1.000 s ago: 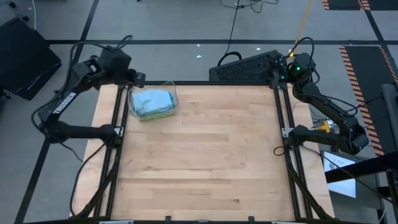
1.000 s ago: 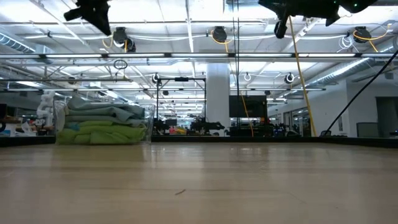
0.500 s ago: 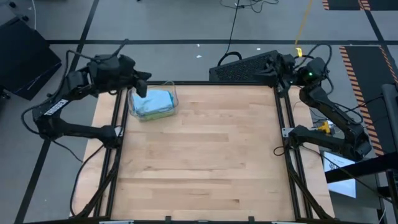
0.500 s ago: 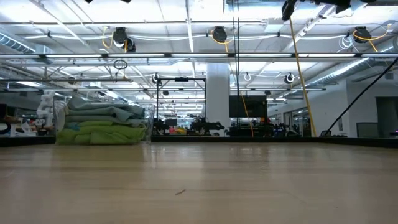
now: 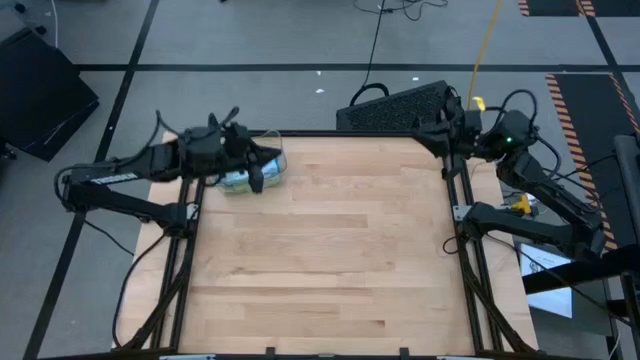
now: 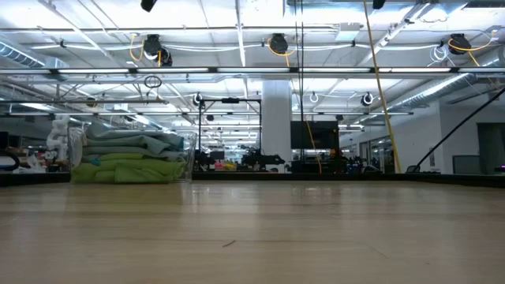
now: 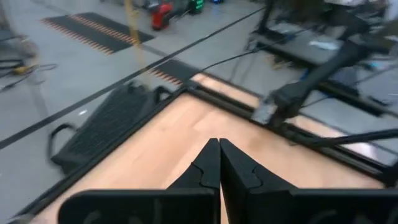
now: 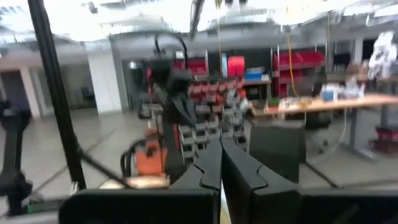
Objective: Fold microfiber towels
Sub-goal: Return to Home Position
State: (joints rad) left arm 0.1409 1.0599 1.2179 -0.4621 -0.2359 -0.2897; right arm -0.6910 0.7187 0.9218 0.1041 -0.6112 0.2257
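Scanning from above, I see the table (image 5: 330, 260) as open wood from its near edge up to the far right corner. The folded microfiber towels (image 6: 130, 158), blue over green, sit stacked in the clear bin (image 5: 279, 158) at the far left corner. My left end effector (image 7: 219, 145) hangs over that bin, fingers pressed together. My right end effector (image 8: 221, 145) sits just off the far right corner, fingers likewise together.

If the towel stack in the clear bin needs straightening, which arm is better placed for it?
Left, probably. The left end effector hangs, shut, above the clear bin holding the folded towels; the right end effector, also shut, is at the table's far right corner.
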